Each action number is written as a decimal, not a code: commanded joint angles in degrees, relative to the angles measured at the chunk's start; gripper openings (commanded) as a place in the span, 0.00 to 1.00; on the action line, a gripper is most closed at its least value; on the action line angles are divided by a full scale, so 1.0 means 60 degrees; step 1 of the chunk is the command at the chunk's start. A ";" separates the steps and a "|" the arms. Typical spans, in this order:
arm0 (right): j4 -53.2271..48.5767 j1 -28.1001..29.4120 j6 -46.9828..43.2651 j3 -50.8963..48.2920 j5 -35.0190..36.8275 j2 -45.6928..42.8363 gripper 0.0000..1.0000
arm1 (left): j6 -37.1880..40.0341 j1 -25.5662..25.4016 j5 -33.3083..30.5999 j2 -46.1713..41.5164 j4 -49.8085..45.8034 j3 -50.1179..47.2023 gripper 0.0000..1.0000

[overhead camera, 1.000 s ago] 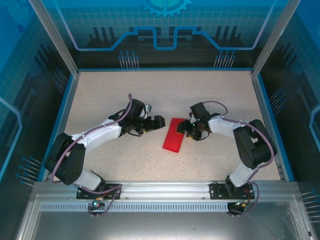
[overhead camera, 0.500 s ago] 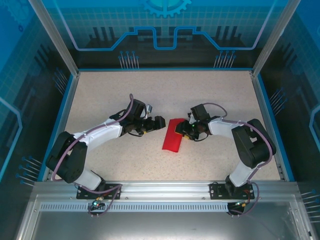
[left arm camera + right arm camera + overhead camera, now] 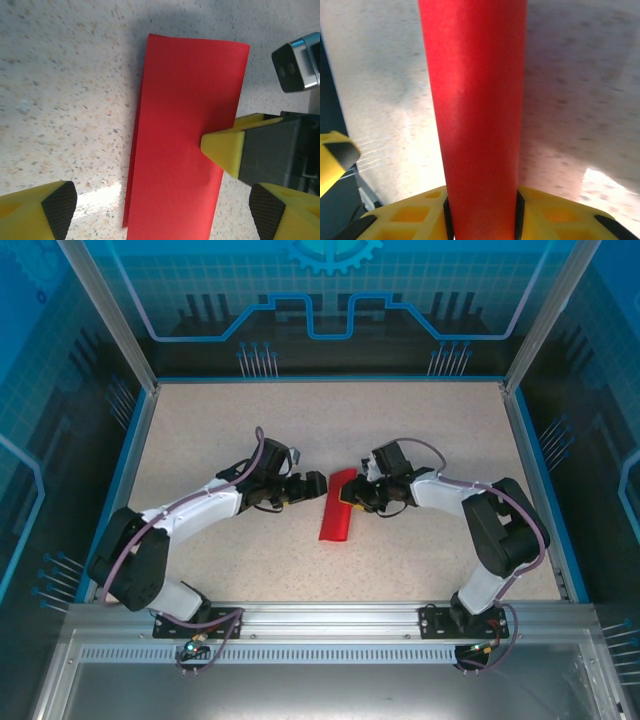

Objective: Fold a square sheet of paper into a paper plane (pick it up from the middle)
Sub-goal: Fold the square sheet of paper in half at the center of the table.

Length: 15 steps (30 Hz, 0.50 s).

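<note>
Axis of the square sheet of paper (image 3: 337, 508): upper right to lower left — right end effector (image 3: 352, 499) grips its right edge, left end effector (image 3: 314, 483) wide, alongside.

A yellow fingertip (image 3: 222, 149) touches the red paper (image 3: 180, 125) (folded double).

red paper (image 3: 334, 516), yellow fingers (image 3: 223, 148), speckled beige tbl (image 3: 300, 425)

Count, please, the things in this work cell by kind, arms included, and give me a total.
red folded paper: 1
robot arms: 2, the left arm and the right arm
total: 3
</note>
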 commanded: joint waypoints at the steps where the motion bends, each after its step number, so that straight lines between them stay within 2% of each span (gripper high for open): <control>1: 0.0288 0.0335 0.0066 0.0504 -0.0691 -0.0094 0.36 | -0.0233 0.0070 -0.0904 -0.0692 -0.0414 -0.0075 0.93; 4: 0.0879 0.0412 0.0318 0.0512 -0.1063 -0.0109 0.37 | -0.0280 0.0068 -0.1179 -0.1098 -0.0443 -0.0222 0.94; 10: 0.0696 0.0263 0.0134 0.0646 -0.1103 0.0484 0.37 | -0.0214 0.0065 -0.1019 -0.1288 -0.0369 -0.0298 0.95; 15: -0.0554 0.0127 -0.0525 0.0925 -0.0185 0.0885 0.39 | -0.0110 0.0058 -0.0557 -0.1050 -0.0220 -0.0282 0.95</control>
